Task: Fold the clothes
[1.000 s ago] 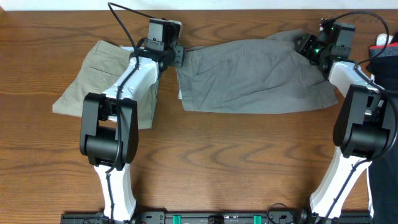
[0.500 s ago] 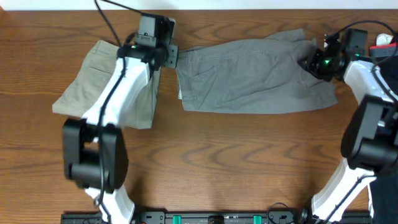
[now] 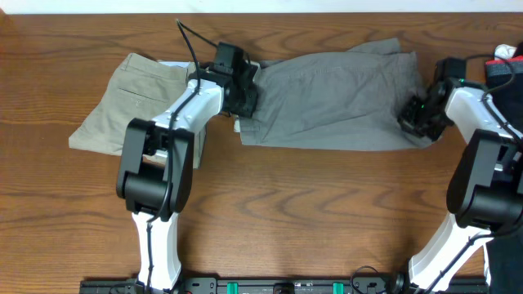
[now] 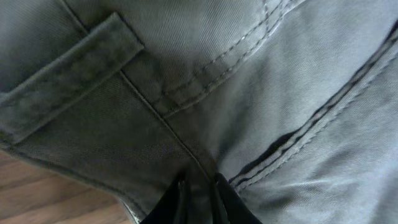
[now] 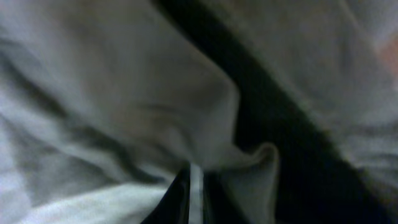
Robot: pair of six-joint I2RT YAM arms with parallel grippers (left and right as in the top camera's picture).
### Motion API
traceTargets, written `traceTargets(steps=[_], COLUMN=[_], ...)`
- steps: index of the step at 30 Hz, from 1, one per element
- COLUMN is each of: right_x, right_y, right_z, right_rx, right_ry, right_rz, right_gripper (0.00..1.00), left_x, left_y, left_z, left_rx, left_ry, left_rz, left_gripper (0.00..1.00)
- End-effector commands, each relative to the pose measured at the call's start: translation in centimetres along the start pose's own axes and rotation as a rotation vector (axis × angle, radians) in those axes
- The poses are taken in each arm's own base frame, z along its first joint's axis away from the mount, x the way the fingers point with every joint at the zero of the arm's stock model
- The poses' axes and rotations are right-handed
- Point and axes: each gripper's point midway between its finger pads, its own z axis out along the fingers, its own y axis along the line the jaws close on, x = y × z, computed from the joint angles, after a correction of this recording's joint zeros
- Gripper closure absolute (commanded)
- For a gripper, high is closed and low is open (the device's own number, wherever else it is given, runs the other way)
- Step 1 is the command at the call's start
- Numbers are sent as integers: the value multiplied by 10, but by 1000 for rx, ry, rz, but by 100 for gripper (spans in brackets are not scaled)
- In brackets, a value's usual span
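Grey trousers [image 3: 335, 98], jaws now at ends

Matt stitched twill on grey trousers [image 4: 280, 124]; khaki pair [image 3: 122, 102] seemingly alike; table [image 3: 286, 204] grained wood.

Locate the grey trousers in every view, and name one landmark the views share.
Overhead: grey trousers lie spread across the upper centre.
Left wrist: grey trousers fill nearly the whole frame.
Right wrist: blurred grey trousers fill the frame.
Landmark: wooden table, also bottom left in the left wrist view.
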Motion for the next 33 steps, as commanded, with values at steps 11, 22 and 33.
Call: traceTargets(steps=[11, 22, 33], right_x=[-17, -27, -8], right_y=[-118, -28, 83], right_z=[-4, -82, -115], right_rx=[269, -310, -503], right_ry=[-19, -103, -204], right_rz=[171, -133, -395], right_gripper=[93, 94, 91], left_x=[14, -29, 16], left_y=[21, -6, -119], left_z=[0, -93, -92], left_rx=[-95, -89, 131], left_ry=[56, -98, 38], left_rz=[-16, 1, 165], left_gripper=[86, 67, 74])
